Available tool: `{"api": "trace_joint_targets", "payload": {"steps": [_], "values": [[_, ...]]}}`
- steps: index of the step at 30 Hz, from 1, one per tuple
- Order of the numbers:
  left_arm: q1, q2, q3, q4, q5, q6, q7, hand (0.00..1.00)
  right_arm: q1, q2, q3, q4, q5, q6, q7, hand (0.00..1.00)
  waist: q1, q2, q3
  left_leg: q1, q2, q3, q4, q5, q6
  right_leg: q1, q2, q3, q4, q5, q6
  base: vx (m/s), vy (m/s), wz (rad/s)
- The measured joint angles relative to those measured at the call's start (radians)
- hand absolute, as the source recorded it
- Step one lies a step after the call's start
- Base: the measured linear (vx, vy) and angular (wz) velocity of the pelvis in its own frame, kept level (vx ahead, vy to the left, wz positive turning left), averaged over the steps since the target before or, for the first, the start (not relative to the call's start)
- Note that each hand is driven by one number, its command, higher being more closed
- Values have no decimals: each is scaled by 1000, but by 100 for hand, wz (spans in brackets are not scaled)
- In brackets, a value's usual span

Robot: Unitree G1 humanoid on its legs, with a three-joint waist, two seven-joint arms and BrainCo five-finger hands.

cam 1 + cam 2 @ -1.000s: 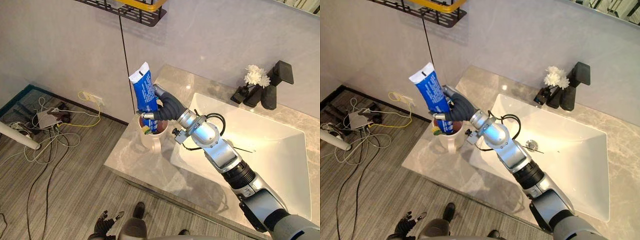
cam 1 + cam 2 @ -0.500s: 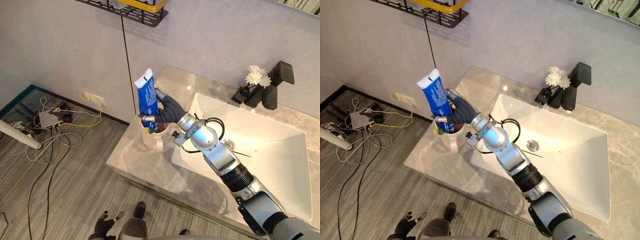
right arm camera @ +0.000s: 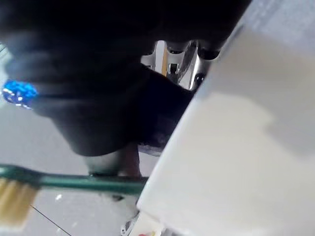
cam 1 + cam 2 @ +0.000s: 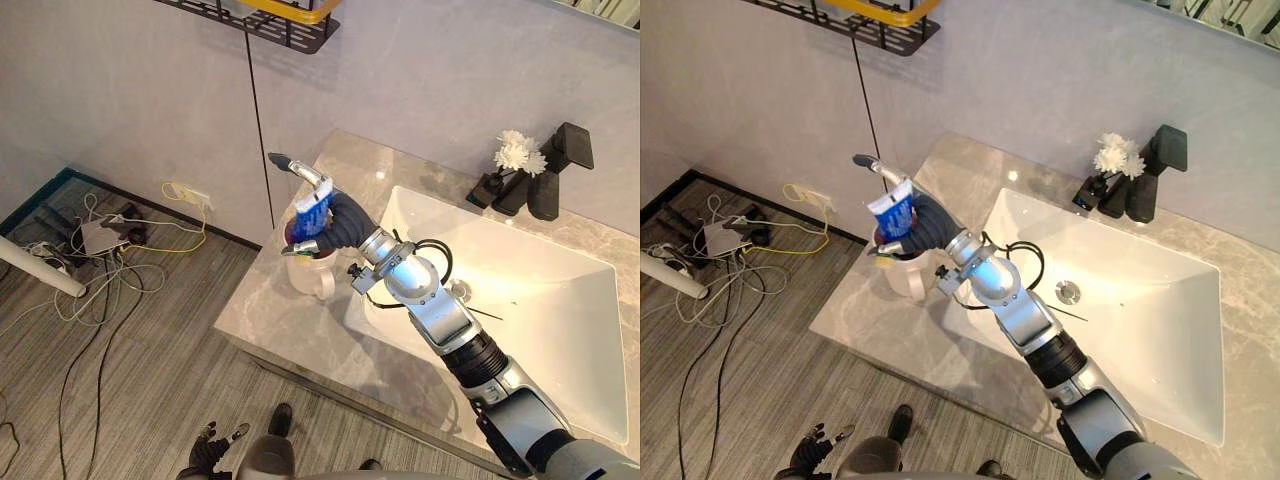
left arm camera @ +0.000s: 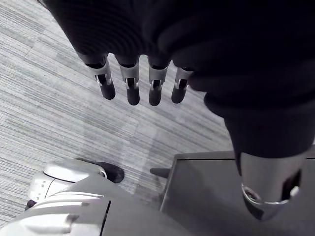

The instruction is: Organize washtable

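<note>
A white mug [image 4: 311, 278] stands on the left end of the marble washtable [image 4: 290, 330]. A blue toothpaste tube [image 4: 309, 214] stands upright in it, most of its length sunk inside. My right hand [image 4: 341, 222] hovers at the mug's rim just behind the tube, open, with its fingers [image 4: 298, 170] stretched up past the tube. In the right wrist view the mug's white side [image 3: 236, 137] and a green toothbrush [image 3: 74, 182] show close by. My left hand [image 5: 142, 73] hangs open over the floor, holding nothing.
A white sink basin [image 4: 520, 300] takes up the right of the counter. A black faucet [image 4: 557, 170] and a white flower [image 4: 515, 152] stand at its back. A black wire shelf [image 4: 262, 22] hangs on the wall above. Cables [image 4: 100, 240] lie on the floor to the left.
The toothpaste tube has gone down from above the mug into it. My right hand has let go of it and spread its fingers.
</note>
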Motion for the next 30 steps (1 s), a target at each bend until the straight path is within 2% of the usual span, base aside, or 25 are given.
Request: {"api": "trace_joint_targets", "payload": {"steps": [11,17,20,30], "values": [[1,1,0,0,0,1,0,0,0,-4,-6,-1,-7,0,0,0,-3,0,0,3,0,1,0,0,0,2,0,1,0,0,0,0,0,0],[2,2,-1,1,3,1,-2,0,40,-56,-35,-64,-7,0,6,0,-9,-1,0,8,0,6,0,0,0,4,-1,5,0,0,0,0,0,-1],[5,4,-1,9,8,1,-3,0,47,-87,-49,-84,-6,0,7,0,-29,-1,0,11,2,12,-1,0,0,4,0,13,0,0,0,0,0,-7],[6,10,-10,25,10,2,-5,0,68,-120,-91,-159,-4,-4,7,0,-53,0,0,19,12,39,-3,0,0,-5,4,39,0,0,0,-6,-5,-8]]}}
